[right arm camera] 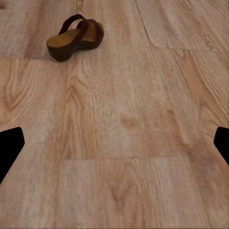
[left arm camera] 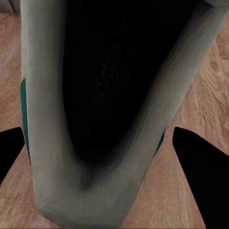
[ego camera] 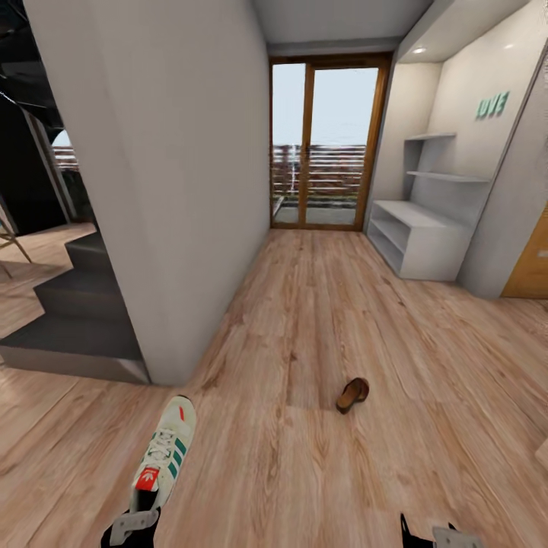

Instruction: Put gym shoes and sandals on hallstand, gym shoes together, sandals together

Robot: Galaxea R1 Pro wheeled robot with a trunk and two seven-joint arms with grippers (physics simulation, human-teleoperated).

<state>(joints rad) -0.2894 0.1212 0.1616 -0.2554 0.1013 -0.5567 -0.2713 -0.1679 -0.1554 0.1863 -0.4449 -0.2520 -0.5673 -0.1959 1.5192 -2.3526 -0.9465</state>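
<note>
Step in hand: we judge that we are carrying one gym shoe (ego camera: 163, 457) toward the rack, with the rest of the footwear yet to be gathered.
Left gripper (ego camera: 131, 527): at the lower left of the head view it sits at the heel of the white sneaker. In the left wrist view the heel opening (left arm camera: 114, 95) stands right between the two dark fingers (left arm camera: 202, 164), which flank it closely. We take it as gripping the shoe, toe pointing away from us.
Right gripper (ego camera: 441, 535): at the lower right edge of the head view. In the right wrist view its fingertips (right arm camera: 9, 148) sit wide apart at the two sides with bare boards between, so it is spread and holds nothing.
Sandal (ego camera: 352, 394): lying on the wood floor (ego camera: 320, 320) right of centre in the head view, well apart from the sneaker; in the right wrist view it (right arm camera: 75, 38) lies at the upper left, ahead of the empty fingers.
Shoe rack (ego camera: 415, 236): the pale grey unit stands at the right of the head view, beside the glass door (ego camera: 327, 141), well beyond the sandal. Its low top looks bare.
Next move: we expect either to roll forward to the rack and set the sneaker on the low top, or to lower the free right fingers onto the sandal on the way. The second calls for closing in and dropping the arm near the floor.
</note>
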